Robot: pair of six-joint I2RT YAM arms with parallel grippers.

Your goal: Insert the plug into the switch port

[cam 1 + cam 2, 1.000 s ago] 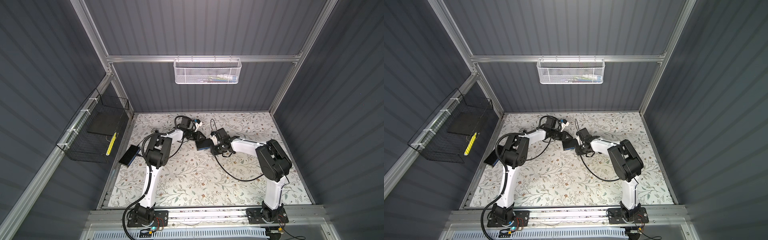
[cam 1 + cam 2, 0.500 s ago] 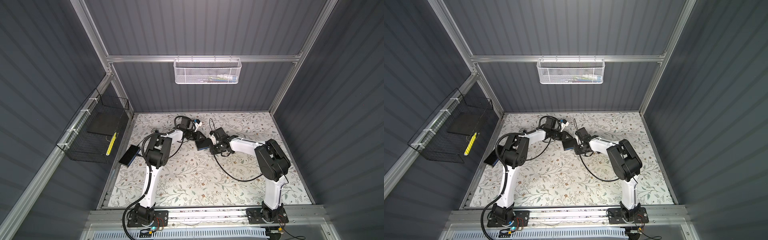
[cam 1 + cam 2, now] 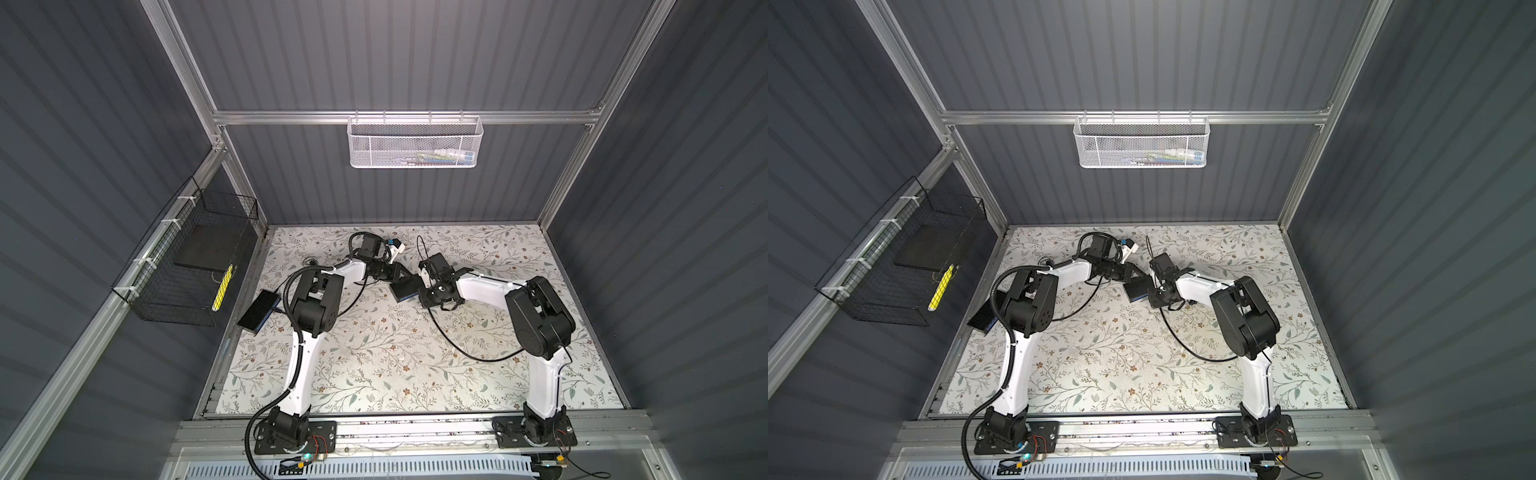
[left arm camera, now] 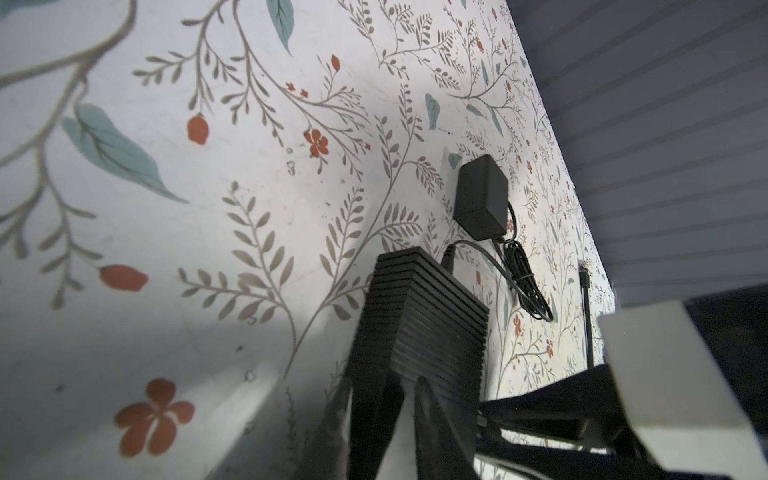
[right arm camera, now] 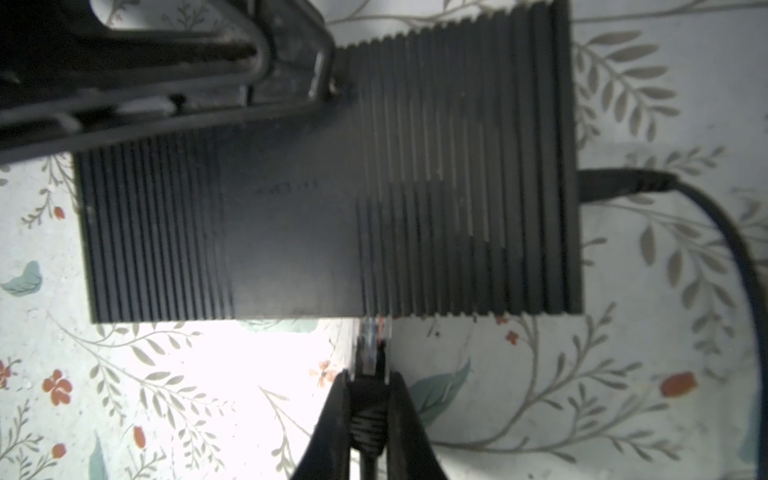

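Your right gripper [image 5: 370, 380] is pinching the plug [image 5: 372, 353] by its boot, clear tip straight ahead of the jaws and right at the near edge of the black box [image 5: 311, 208]. The port itself is hidden on that edge. Your left gripper [image 4: 409, 399] is clamped on the box's far corner, so let it brace. Push straight along the jaws' line, slowly, without twisting; if it binds, back off and re-square.

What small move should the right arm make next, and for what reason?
Probably push the plug straight forward: the right fingers pinch its boot, its clear tip meets the switch box edge, and the left fingers hold the box.
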